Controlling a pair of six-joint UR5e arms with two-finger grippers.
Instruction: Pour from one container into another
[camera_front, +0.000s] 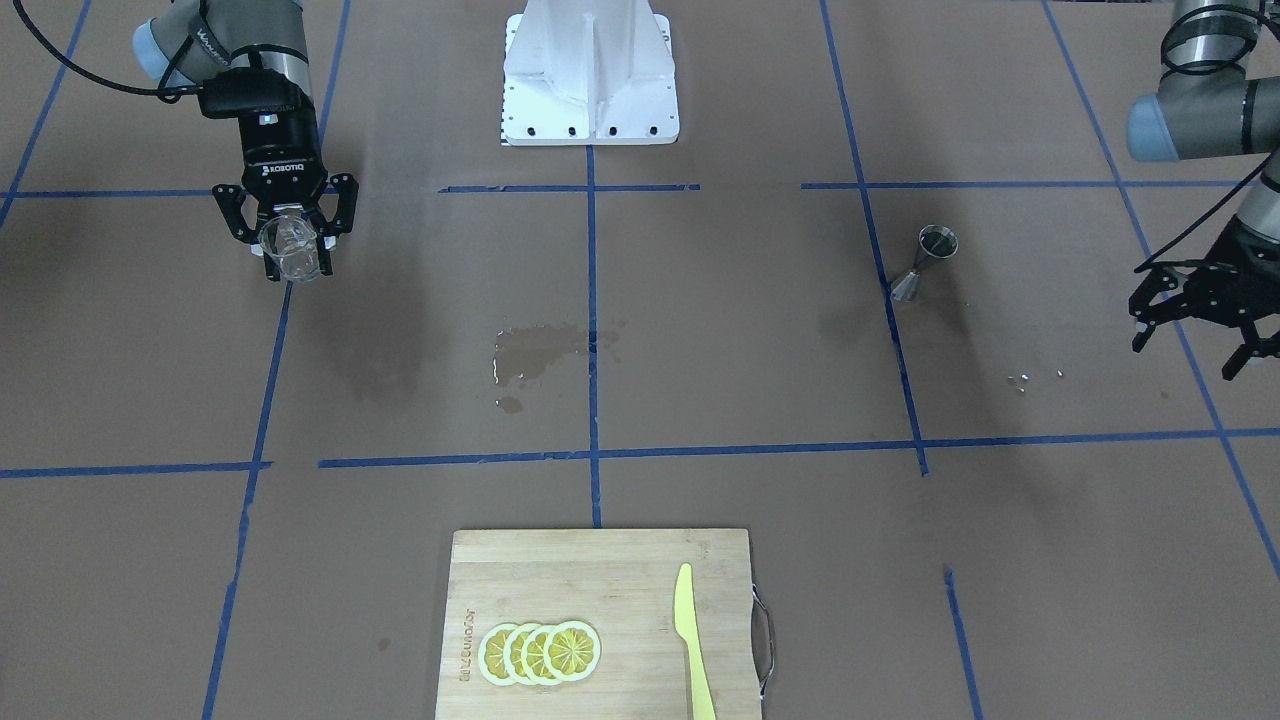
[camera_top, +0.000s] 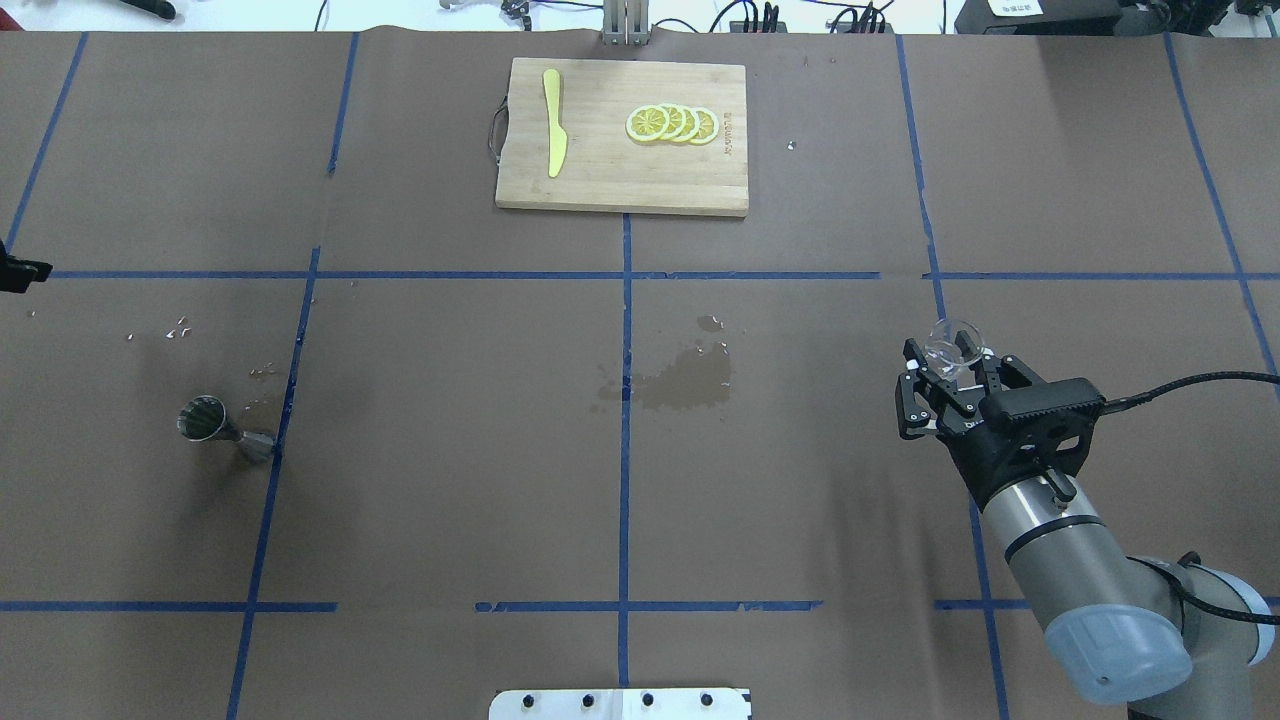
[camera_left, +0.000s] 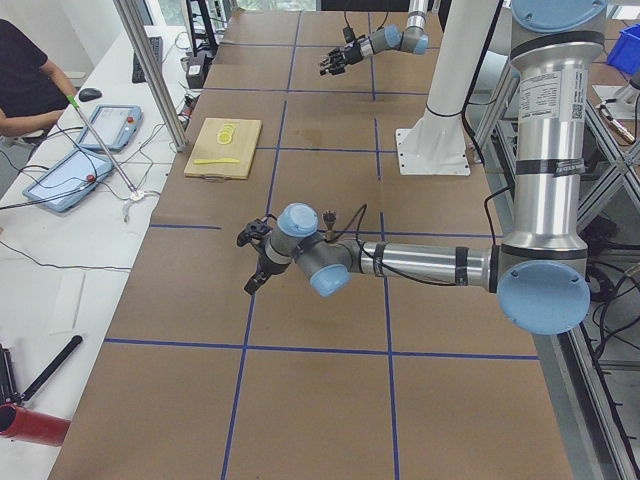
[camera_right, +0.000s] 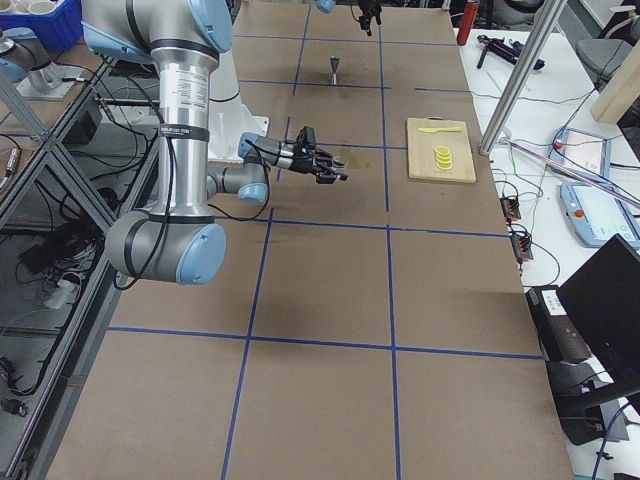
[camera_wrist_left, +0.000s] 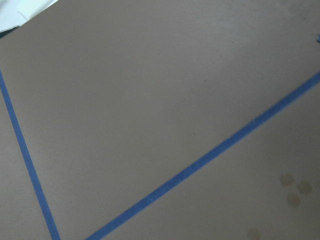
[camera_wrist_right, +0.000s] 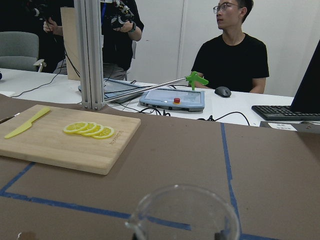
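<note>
Your right gripper (camera_front: 289, 243) clasps the clear cylindrical tumbler (camera_front: 296, 263), upper left; left gripper (camera_front: 1190, 348) spread wide; shiny hourglass jigger (camera_front: 925, 262) beside blue tape (camera_front: 906, 385).

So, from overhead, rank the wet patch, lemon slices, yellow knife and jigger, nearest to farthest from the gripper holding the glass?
1. wet patch, in the middle
2. lemon slices, on the board
3. yellow knife, board's other end
4. jigger, robot's far left
</note>
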